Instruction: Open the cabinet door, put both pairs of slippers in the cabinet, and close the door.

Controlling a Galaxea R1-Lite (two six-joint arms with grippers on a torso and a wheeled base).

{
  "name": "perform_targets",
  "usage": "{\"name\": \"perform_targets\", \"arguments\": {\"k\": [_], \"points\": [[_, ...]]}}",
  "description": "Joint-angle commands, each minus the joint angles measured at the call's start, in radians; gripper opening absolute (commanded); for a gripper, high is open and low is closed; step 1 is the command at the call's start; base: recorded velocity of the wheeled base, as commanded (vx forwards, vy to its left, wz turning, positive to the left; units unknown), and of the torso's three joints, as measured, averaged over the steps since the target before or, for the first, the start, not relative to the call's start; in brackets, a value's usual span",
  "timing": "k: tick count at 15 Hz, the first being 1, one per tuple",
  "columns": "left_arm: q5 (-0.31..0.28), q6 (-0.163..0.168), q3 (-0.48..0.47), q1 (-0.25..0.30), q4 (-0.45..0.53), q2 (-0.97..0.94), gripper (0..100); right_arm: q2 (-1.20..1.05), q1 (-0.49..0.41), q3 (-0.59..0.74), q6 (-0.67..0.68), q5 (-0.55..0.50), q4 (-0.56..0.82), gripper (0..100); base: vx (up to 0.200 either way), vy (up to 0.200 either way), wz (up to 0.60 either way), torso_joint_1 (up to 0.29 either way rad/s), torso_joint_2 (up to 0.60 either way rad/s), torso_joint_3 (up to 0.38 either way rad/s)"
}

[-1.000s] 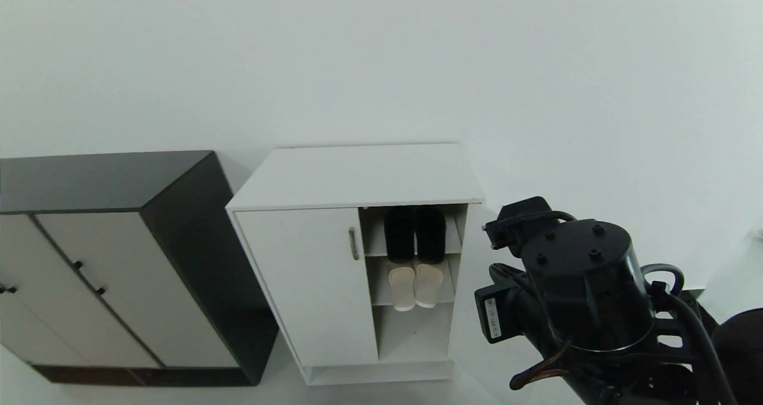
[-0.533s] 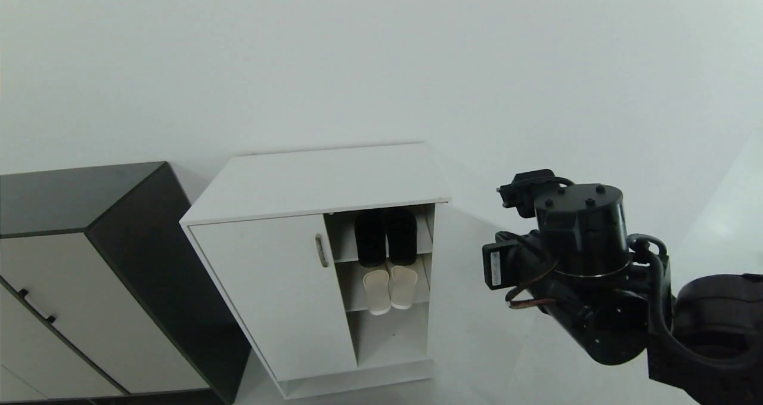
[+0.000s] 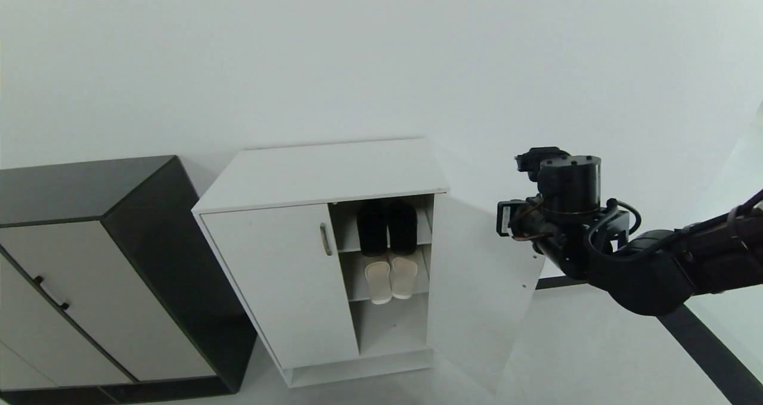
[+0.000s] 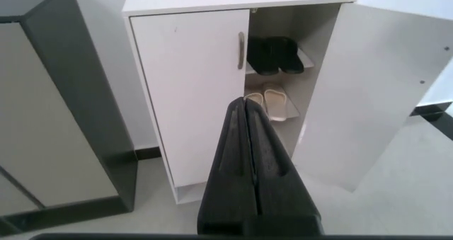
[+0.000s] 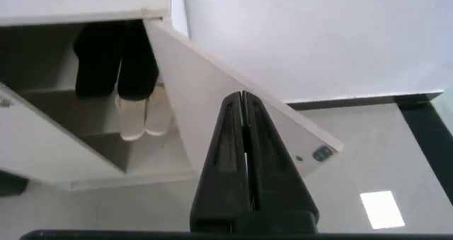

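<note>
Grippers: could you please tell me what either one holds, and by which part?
Nothing is held: the left gripper and the right gripper are both shut and empty.

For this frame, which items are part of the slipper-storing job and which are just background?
Part of the job: white cabinet, its open right door, black slippers on the top shelf, cream slippers on the shelf below, right gripper.
Just standing by: black cabinet with grey doors, dark floor strip.
</note>
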Motion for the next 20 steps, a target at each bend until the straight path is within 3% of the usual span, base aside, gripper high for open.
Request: {"name": "perform_targets", "arguments": {"k": [1, 5, 12, 20], "points": [[0.000, 0.000, 0.000, 0.000, 0.000, 0.000, 0, 0.064, -0.061, -0.044, 0.001, 0.003, -0.011, 0, 0.000, 0.000, 0.00, 0.000, 0.00, 0.000], [0.000, 0.000, 0.000, 0.000, 0.000, 0.000, 0, 0.155, -0.110, -0.096, 0.006, 0.003, -0.085, 0, 0.000, 0.000, 0.00, 0.000, 0.00, 0.000], [0.000, -0.003, 0.000, 0.000, 0.000, 0.000, 0, 0.293, -0.179, -0.193, 0.008, 0.018, -0.088, 0, 0.000, 0.000, 0.00, 0.000, 0.00, 0.000], [0.000, -0.003, 0.000, 0.000, 0.000, 0.000, 0, 0.307, -0.187, -0.190, 0.006, 0.032, -0.079, 0, 0.000, 0.000, 0.00, 0.000, 0.00, 0.000]]}}
